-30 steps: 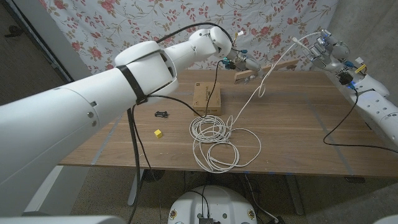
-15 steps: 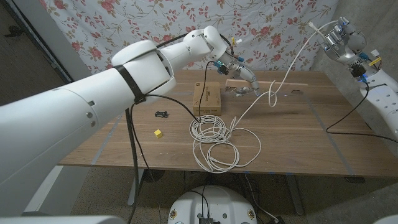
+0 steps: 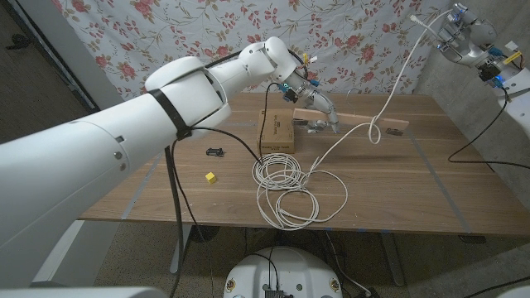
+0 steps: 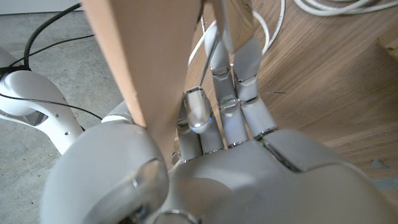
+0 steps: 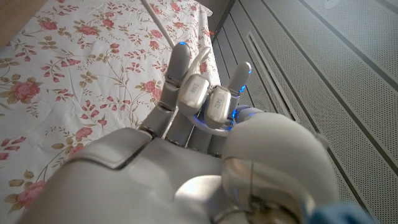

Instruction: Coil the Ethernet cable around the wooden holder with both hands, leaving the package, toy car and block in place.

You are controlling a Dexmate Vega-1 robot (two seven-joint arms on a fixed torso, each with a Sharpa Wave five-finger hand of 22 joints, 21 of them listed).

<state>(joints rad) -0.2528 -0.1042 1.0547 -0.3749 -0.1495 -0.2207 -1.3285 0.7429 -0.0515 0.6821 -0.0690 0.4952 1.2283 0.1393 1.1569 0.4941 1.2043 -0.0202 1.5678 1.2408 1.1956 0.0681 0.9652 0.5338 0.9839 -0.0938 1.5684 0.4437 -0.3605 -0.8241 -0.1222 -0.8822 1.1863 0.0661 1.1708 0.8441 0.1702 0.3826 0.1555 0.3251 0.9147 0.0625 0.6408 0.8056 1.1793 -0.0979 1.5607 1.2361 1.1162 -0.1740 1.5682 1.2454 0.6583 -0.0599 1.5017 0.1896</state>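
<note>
- Running up from a loose pile of loops on the worktop [image 3: 389, 178], the white Ethernet cable [image 3: 286, 186] passes a small loop hanging by the wooden holder [image 3: 352, 124] and climbs to the right hand [image 3: 458, 33], raised high at the far right.
- Right hand's fingers [image 5: 186, 93] are curled in with the cable's end between them, in front of the flowered cloth [image 3: 166, 33].
- Left hand [image 3: 319, 106] grips the near end of the holder, fingers [image 4: 239, 81] wrapped against the wood; the holder lies low over the back of the worktop.
- Just beside the left hand sits the brown package [image 3: 276, 129], touching the edge of the cable pile.
- Farther left lie the small black toy car [image 3: 216, 151] and the yellow block [image 3: 210, 176], well apart from the cable.
- A black cord [image 3: 480, 141] droops from the right arm over the worktop's right edge.
</note>
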